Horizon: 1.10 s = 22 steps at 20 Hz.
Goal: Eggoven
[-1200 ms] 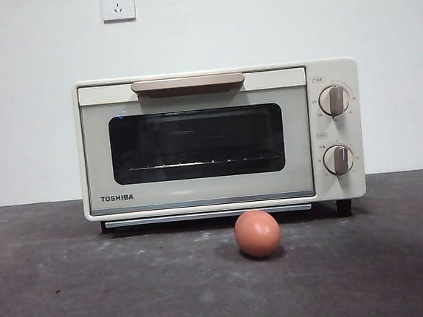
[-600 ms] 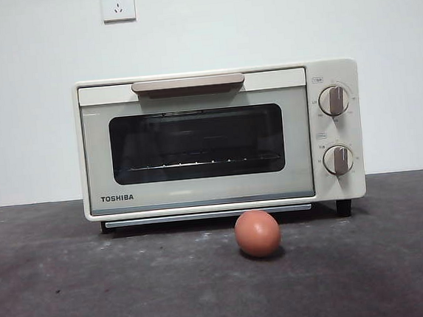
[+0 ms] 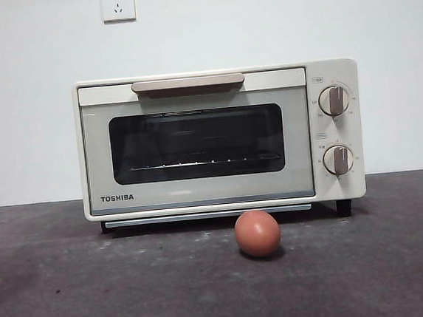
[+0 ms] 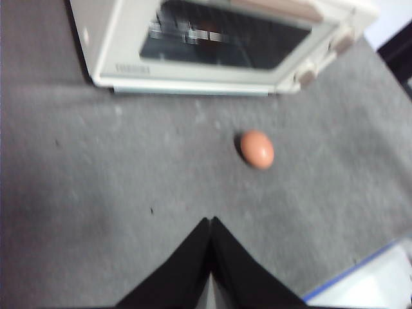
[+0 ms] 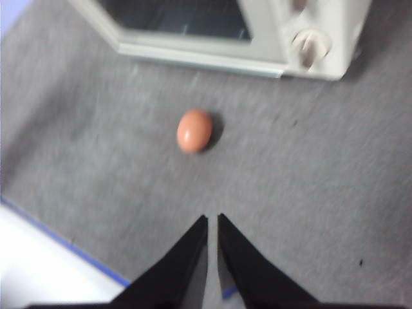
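Black jaws of the left gripper (image 4: 211, 222) are pressing together at their tips, clenched on nothing, and hanging above bare grey table (image 4: 96, 193). The egg (image 4: 257, 149) is lying well ahead of those tips and off to one side, apart from them, with open tabletop between.

The right gripper (image 5: 213, 219) is hovering over the same grey surface with its jaws nearly together, only a thin slit showing between the tips, and nothing is sitting in that slit. From this wrist the egg (image 5: 194, 131) is also lying ahead of the tips, clear of them and untouched.

Beyond the egg in both wrist views, the toaster oven (image 4: 193, 58) is standing with its door closed; both views are somewhat blurred. In the front view neither arm is showing. There the egg (image 3: 257, 233) is resting on the table (image 3: 75, 289) just in front of the oven (image 3: 219, 139), near the right end of its dark glass door (image 3: 197, 143) and below the beige handle (image 3: 188, 83). Two knobs (image 3: 334, 100) are sitting on the oven's right panel, and a wall socket (image 3: 118, 3) is showing on the white wall above the oven.
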Each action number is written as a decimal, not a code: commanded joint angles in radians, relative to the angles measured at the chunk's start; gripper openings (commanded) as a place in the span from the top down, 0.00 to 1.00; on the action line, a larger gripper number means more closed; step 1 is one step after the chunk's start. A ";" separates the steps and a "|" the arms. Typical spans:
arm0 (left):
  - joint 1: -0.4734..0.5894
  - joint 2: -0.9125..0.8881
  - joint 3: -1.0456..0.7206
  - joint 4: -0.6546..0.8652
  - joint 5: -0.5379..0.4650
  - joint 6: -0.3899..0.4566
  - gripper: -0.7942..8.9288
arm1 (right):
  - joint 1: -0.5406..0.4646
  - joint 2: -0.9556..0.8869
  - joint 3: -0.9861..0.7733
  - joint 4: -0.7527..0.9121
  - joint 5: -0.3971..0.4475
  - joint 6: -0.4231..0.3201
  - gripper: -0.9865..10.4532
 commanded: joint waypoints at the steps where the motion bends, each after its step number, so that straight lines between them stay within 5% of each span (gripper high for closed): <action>1: -0.009 0.005 0.015 -0.004 0.004 0.049 0.91 | 0.031 0.024 0.019 -0.007 -0.003 -0.055 0.91; 4: -0.011 0.004 0.016 0.000 0.004 0.048 0.91 | 0.055 0.038 0.019 0.002 -0.003 -0.055 0.87; 7: -0.011 0.004 0.016 0.000 0.004 0.048 0.91 | 0.071 0.056 0.019 0.034 -0.007 -0.011 0.59; 15: -0.011 0.004 0.016 0.004 0.004 0.048 0.91 | 0.227 0.217 0.019 0.182 -0.003 0.095 0.59; 22: -0.011 0.004 0.016 0.006 0.004 0.048 0.91 | 0.484 0.513 0.019 0.491 0.229 0.232 0.59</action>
